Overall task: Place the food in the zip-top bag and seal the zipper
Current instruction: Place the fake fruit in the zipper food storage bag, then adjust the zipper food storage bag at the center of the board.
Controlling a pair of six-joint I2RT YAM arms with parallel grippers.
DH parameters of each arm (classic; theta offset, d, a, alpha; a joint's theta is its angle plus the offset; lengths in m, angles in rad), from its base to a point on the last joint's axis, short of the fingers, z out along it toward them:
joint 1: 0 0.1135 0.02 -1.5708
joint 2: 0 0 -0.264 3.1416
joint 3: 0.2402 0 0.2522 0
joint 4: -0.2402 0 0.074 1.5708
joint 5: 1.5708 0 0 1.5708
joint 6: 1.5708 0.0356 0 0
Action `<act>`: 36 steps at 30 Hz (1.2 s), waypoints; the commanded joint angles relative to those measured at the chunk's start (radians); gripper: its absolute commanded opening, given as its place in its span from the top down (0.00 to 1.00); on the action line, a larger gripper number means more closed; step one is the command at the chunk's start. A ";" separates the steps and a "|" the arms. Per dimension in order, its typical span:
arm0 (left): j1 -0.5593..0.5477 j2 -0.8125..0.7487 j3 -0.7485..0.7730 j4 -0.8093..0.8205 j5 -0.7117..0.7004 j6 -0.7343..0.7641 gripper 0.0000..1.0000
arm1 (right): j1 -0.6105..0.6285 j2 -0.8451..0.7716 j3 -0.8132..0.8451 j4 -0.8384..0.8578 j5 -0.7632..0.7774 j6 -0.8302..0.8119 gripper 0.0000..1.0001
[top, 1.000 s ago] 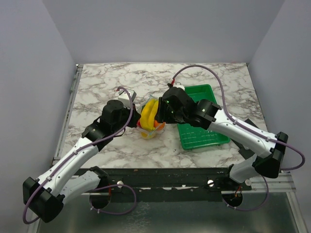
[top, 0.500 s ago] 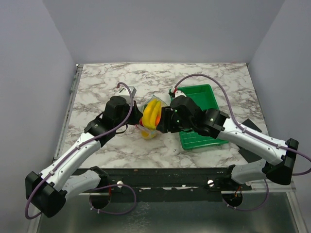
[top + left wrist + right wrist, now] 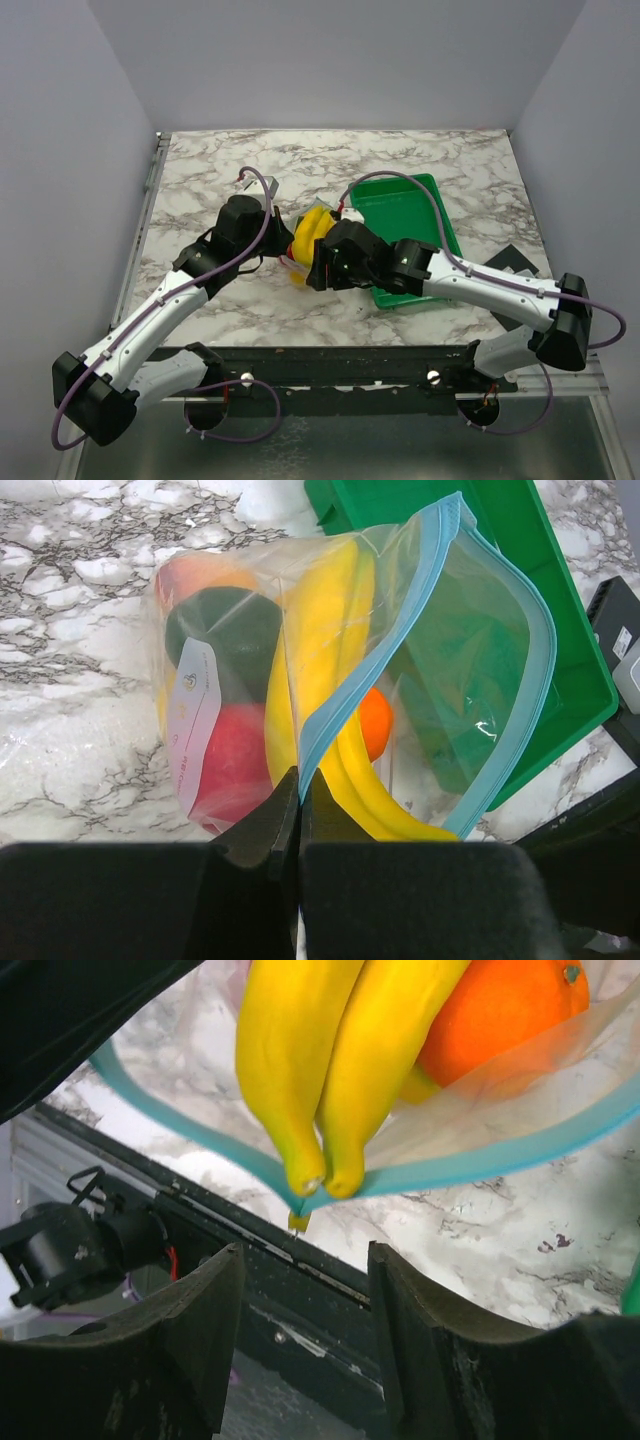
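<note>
My left gripper has its fingers pressed together, pinching the light blue zipper strip at one end of the mouth of the clear soft plastic zip-top bag. The crinkly, glossy bag sits on the grey-veined marble table, between my two grippers and just beside the green ribbed plastic tray. Its mouth gapes in a wide loop toward the tray. Inside I see the smooth yellow plastic banana bunch, a round orange plastic fruit and a round red plastic fruit. From above, the bananas' long axis runs roughly away from the arm bases. Their tips poke out just past the zipper, pointing at my right gripper, whose fingers stand spread apart with nothing between them.
</note>
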State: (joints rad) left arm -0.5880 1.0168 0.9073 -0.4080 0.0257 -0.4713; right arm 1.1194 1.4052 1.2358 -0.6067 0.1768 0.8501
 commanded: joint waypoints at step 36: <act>0.005 -0.104 0.003 -0.081 -0.148 -0.079 1.00 | 0.005 0.042 0.206 -0.257 0.104 -0.178 0.99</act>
State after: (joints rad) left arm -0.5884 0.9665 0.9073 -0.4557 -0.0425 -0.5247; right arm 1.1194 1.4860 1.3705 -0.7006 0.2829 0.8005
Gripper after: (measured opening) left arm 0.003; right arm 0.061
